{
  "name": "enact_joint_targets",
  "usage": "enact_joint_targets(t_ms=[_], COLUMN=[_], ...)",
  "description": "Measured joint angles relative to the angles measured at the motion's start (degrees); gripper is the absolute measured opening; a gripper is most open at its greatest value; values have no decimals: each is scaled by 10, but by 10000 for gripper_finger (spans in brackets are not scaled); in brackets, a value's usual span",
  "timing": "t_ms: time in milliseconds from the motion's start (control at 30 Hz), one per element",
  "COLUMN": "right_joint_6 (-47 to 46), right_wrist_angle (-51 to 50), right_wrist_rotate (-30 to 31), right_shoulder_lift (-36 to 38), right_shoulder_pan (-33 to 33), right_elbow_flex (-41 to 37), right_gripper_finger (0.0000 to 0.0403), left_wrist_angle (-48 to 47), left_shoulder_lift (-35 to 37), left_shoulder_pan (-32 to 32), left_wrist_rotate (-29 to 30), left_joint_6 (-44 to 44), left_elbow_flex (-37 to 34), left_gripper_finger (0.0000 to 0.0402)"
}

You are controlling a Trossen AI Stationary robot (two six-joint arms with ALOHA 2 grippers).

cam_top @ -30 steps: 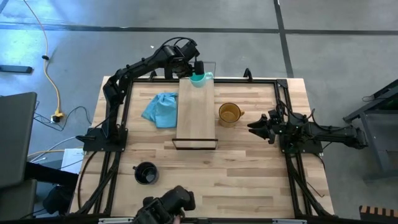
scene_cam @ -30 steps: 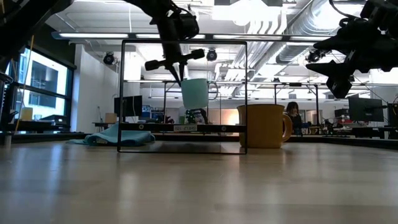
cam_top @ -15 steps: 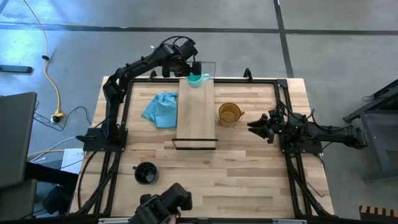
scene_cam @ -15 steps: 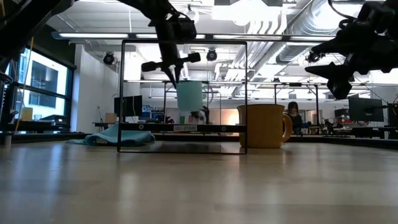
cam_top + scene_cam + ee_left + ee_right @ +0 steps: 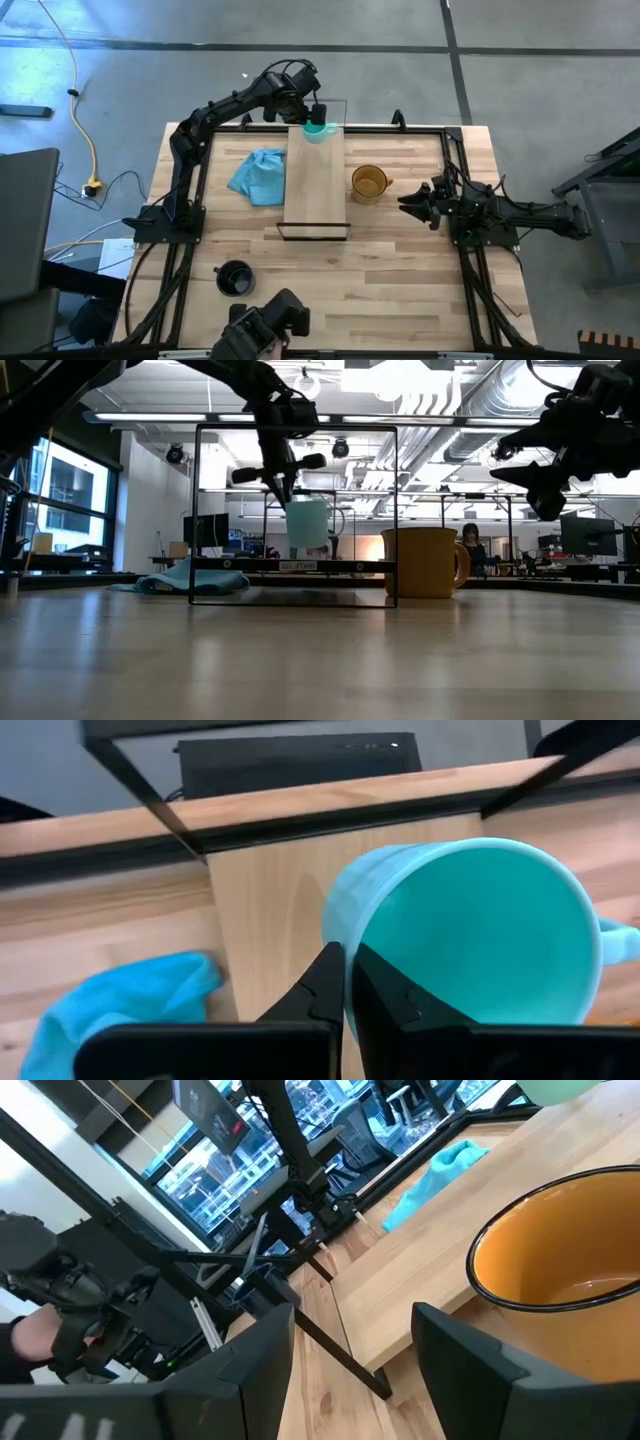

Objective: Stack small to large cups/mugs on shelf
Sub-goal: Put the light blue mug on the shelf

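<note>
A small teal mug (image 5: 319,130) hangs just above the far end of the light-wood shelf plank (image 5: 315,190), with my left gripper (image 5: 313,112) shut on it. In the low view the teal mug (image 5: 307,523) stays clear of the plank. The amber mug (image 5: 369,183) stands on the table right of the shelf, and the black mug (image 5: 235,278) stands near the front left. My right gripper (image 5: 408,205) waits open at the table's right, pointing at the amber mug (image 5: 560,1270). My left gripper pinches the teal mug's wall at the rim (image 5: 338,935), on the side opposite the handle (image 5: 620,940). One finger (image 5: 385,1000) is inside the mug and one (image 5: 318,995) outside. The fingers come from above, slanting down. The mug hangs below them, mouth up, slightly tilted, clear of the shelf.
A light blue cloth (image 5: 258,175) lies on the table left of the shelf. The shelf's thin black wire frame (image 5: 295,430) rises around the mug. A dark hand-held device (image 5: 265,325) is at the table's near edge. A person (image 5: 468,545) sits far behind.
My left gripper has sunk a little toward the shelf's far end with the teal mug, rolling about its wrist. The mug has come lower and turned a bit, still clear of the plank.
</note>
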State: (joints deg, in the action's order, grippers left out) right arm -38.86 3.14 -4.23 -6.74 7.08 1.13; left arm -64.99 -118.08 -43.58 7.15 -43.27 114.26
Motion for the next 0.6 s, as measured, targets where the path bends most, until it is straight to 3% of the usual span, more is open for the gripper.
enact_joint_targets(t_ms=[600], right_joint_6=[3], right_wrist_angle=[-8], right_wrist_rotate=[30], right_shoulder_lift=[0], right_shoulder_pan=[0], right_elbow_flex=[0], right_gripper_finger=[195], left_wrist_angle=[7], left_shoulder_lift=[-34], left_shoulder_pan=[-2], left_wrist_rotate=[-19], left_joint_6=[2], left_elbow_flex=[0], left_gripper_finger=[0])
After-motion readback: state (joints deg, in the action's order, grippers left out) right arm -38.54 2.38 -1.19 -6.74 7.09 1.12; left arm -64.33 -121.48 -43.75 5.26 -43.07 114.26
